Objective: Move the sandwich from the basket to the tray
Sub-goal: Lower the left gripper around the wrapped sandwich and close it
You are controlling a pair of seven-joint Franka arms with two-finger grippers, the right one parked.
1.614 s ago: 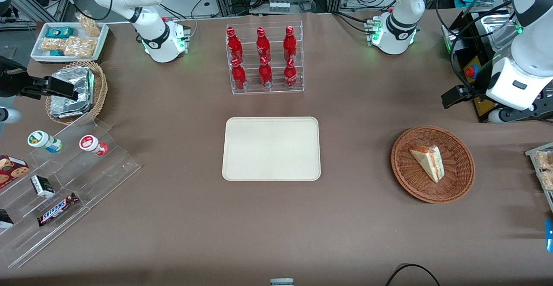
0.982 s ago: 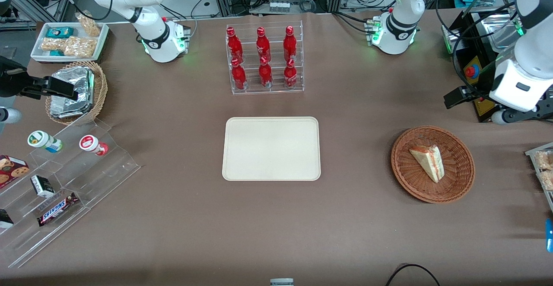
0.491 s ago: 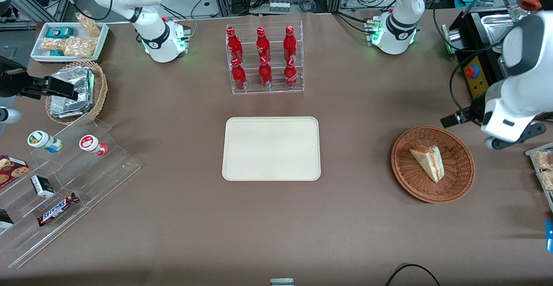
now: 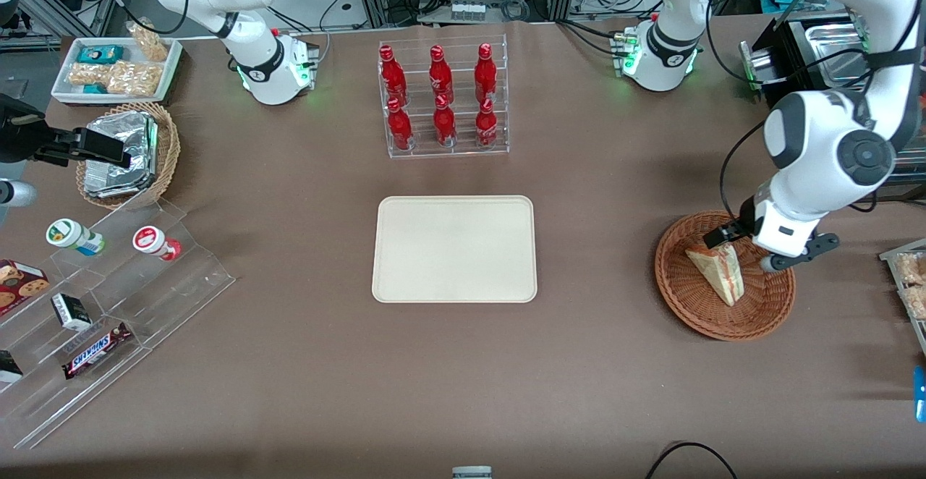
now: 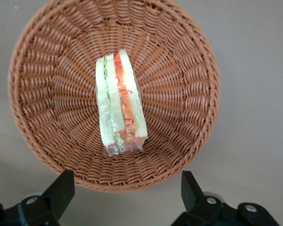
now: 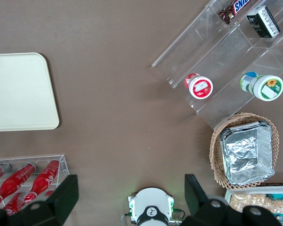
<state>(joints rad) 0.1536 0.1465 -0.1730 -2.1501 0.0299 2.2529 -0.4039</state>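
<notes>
The gripper [image 4: 745, 246] hung over the basket [image 4: 680, 294], at the right of the front view and slightly below mid-height, above the part of the basket farther from the front camera. Its fingers [image 5: 61, 188] stood wide apart with nothing between them; in the wrist view the two dark fingertips flanked the basket's rim [image 5: 118, 186] without touching it.

The sandwich [image 4: 718, 271] lay in the basket, a pale wedge whose broad end was just below the gripper and whose point aimed toward the front camera. In the wrist view the sandwich [image 5: 119, 110] showed its cut edge, green and red filling layers running between white bread, wrapped in clear film.

The tray [image 4: 454, 249] sat flat at the centre of the front view, well apart from the basket, toward the parked arm's end of the table from it. It also appeared at the left edge of the right wrist view [image 6: 19, 92].

A clear rack of red bottles [image 4: 441, 99] stood above the tray in the front view, farther from the camera.
</notes>
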